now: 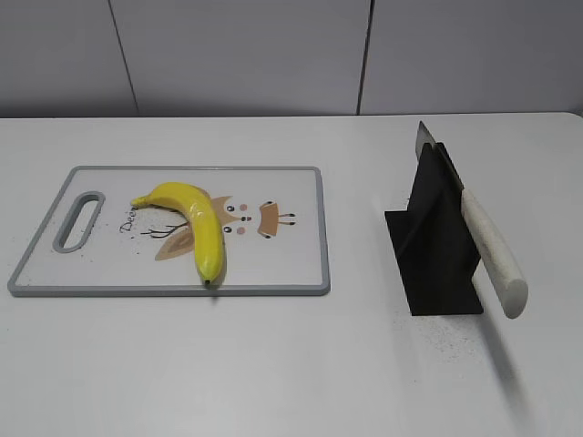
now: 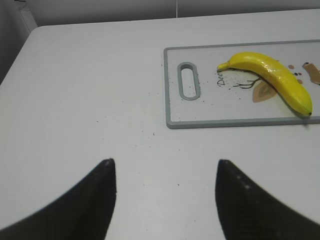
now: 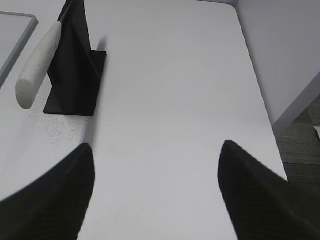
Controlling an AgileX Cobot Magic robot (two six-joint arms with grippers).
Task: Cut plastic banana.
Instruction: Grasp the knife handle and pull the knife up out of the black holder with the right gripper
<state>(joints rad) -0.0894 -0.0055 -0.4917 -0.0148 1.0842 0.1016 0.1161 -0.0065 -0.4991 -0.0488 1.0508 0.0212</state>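
Observation:
The plastic banana (image 1: 196, 226) is glossy yellow and lies curved on the white cutting board (image 1: 291, 264), its dark tip at the board's near edge. It also shows in the left wrist view (image 2: 272, 77) on the board (image 2: 200, 117). A knife with a white handle (image 1: 493, 254) rests tilted in a black stand (image 1: 437, 246), also in the right wrist view (image 3: 37, 65). My left gripper (image 2: 164, 165) is open and empty over bare table, left of the board. My right gripper (image 3: 157, 147) is open and empty, right of the stand. Neither gripper shows in the exterior view.
The white table (image 1: 291, 373) has a grey wall behind it. In the right wrist view the table's right edge (image 3: 260, 95) drops to the floor. The board has a handle slot (image 2: 188, 81) at its left end.

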